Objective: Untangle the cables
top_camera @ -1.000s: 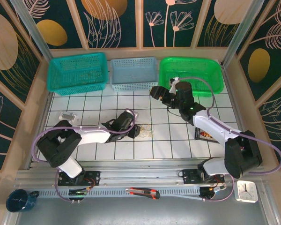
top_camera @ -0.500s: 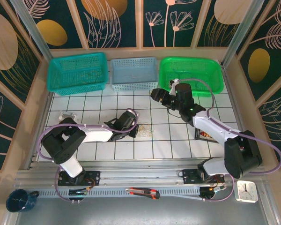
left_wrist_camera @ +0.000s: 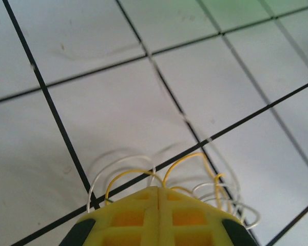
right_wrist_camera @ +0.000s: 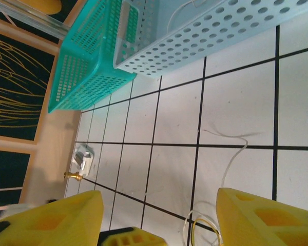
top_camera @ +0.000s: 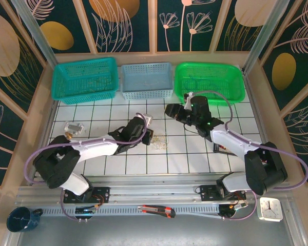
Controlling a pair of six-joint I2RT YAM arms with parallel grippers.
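Teal plastic forms the basket [top_camera: 84, 79] at the far left of the back row, with a pale blue basket [top_camera: 146, 80] beside it. On the white tiled surface [top_camera: 124, 165], near its left edge, lies a small metallic part [top_camera: 72, 127]. My left claw [top_camera: 150, 138] sits low over the tiles, left of centre. In its wrist view the two yellow fingers [left_wrist_camera: 128, 218] are pressed together along a centre seam, so this claw is clenched. The cables [top_camera: 160, 144] lie on the tiles just to the right of its tips. They are thin yellow and whitish loops, and in the left wrist view they fan out from directly behind the fingertips. I cannot tell whether a strand is pinched between the pads. In the right wrist view, one whitish strand [right_wrist_camera: 231, 164] trails from the bundle across a neighbouring tile. My right claw [top_camera: 170, 110] hangs further back and to the right of the bundle, apart from it. Its yellow fingers [right_wrist_camera: 267, 215] stand wide apart, released, and the loops show on the tiles between them. Behind this claw stands the green basket [top_camera: 209, 82]. A small dark object [top_camera: 220, 148] lies on the tiles beside my right arm.
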